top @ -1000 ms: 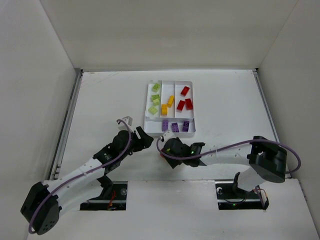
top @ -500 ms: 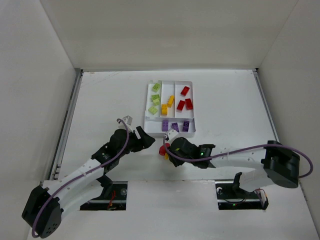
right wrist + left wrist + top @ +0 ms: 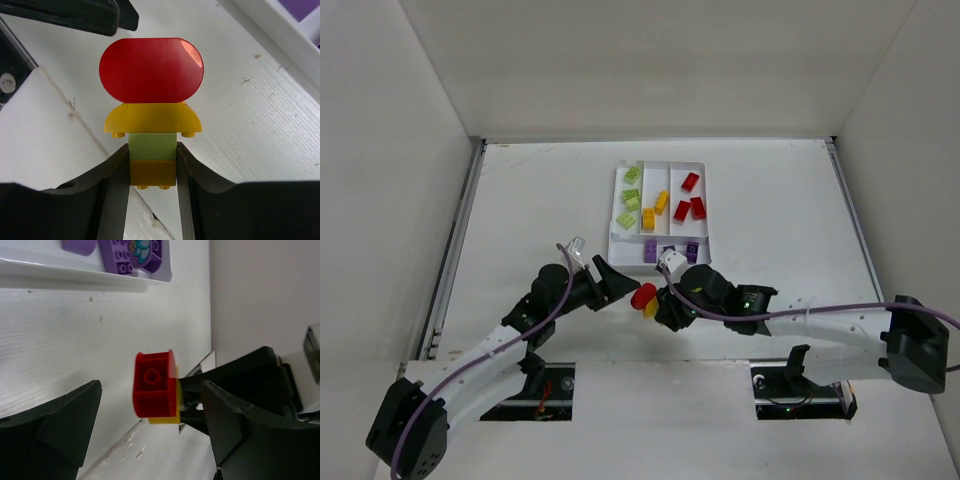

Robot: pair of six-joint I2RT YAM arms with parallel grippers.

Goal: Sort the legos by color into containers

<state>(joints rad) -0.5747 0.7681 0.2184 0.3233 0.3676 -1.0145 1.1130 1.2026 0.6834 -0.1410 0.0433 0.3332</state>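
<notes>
My right gripper (image 3: 152, 161) is shut on a stack of legos: a rounded red brick (image 3: 151, 69) at its end, then a yellow one (image 3: 152, 120), a light green one (image 3: 152, 146) and a dark yellow one between the fingers. From above, the stack (image 3: 643, 296) hangs just in front of the white tray (image 3: 660, 162). My left gripper (image 3: 150, 427) is open, its fingertips just short of the red brick (image 3: 152, 390). The tray holds green (image 3: 630, 195), yellow-orange (image 3: 655, 210), red (image 3: 690, 200) and purple (image 3: 670, 252) bricks in separate sections.
The tray's near rim (image 3: 75, 275) with purple bricks (image 3: 132, 255) behind it lies just past the left gripper. White walls enclose the table on three sides. Both arms meet near the table's front middle (image 3: 640, 330).
The right gripper has brought the stack out, so its red end now shows, turned towards the left gripper. The left gripper has moved right, its fingertips just short of the red brick.
</notes>
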